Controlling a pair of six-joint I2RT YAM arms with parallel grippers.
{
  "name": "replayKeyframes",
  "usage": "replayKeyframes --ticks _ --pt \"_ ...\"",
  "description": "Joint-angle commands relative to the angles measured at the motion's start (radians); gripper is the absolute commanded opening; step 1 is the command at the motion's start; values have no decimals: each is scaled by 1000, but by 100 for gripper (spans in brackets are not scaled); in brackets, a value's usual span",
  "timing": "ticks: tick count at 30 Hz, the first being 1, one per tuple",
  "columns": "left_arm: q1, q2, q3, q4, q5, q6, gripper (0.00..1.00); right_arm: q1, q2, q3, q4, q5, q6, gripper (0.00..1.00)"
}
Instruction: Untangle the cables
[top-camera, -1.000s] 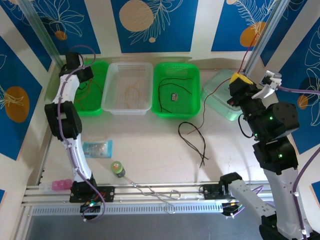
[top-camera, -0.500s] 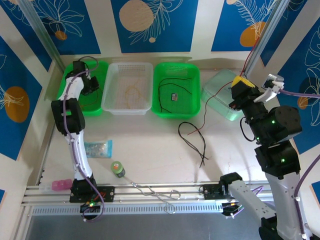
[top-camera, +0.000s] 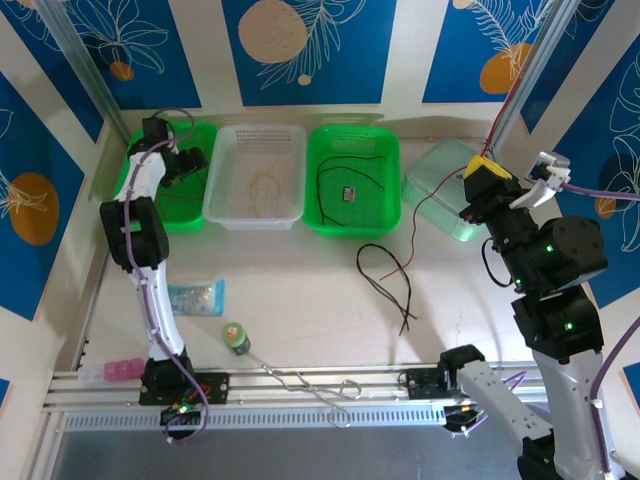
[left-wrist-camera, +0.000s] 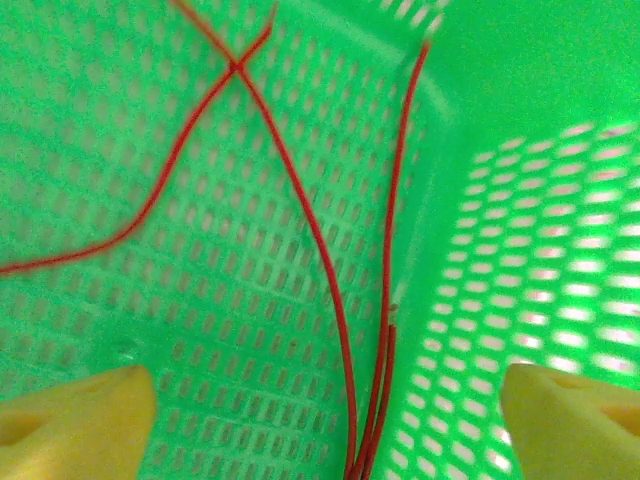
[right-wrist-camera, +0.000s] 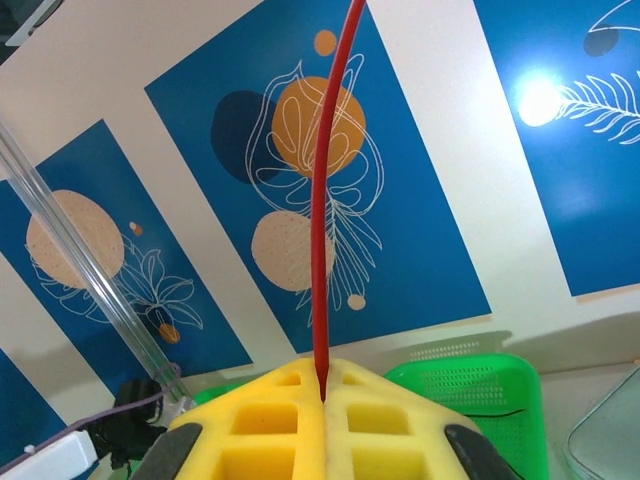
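yellow-padded and spread wide, the left gripper (left-wrist-camera: 330, 425) holds nothing; red cables (left-wrist-camera: 330, 270) lie just beneath it on the green basket (left-wrist-camera: 520, 90) floor. the right gripper (right-wrist-camera: 322, 395) is clamped on a red cable (right-wrist-camera: 322, 200) rising straight out from between its jaws.

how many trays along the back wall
4: left green tray, white tray beside it, middle green tray, pale mint tray far right. None seems hidden.

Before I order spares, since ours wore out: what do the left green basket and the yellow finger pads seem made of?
Left green basket: probably moulded plastic, glossy, with rows of slots. Yellow finger pads: likely foam or soft rubber, matte, with square moulded recesses.
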Motion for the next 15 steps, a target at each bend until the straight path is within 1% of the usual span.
replayKeyframes --ticks 1,5,8,12,15 --pt "14 -142 24 39 -59 36 97 -4 0 18 10 -21 21 0" --pt "13 -232 18 37 -61 63 98 -5 5 15 3 -44 44 0" --pt "-1 -345 -54 73 -8 80 95 -5 37 32 -37 -83 77 0" --pt "-58 -593 -372 329 168 155 91 -2 87 34 -46 -165 136 0" --pt "-130 -756 -555 431 266 193 88 2 120 28 -30 -209 167 0"
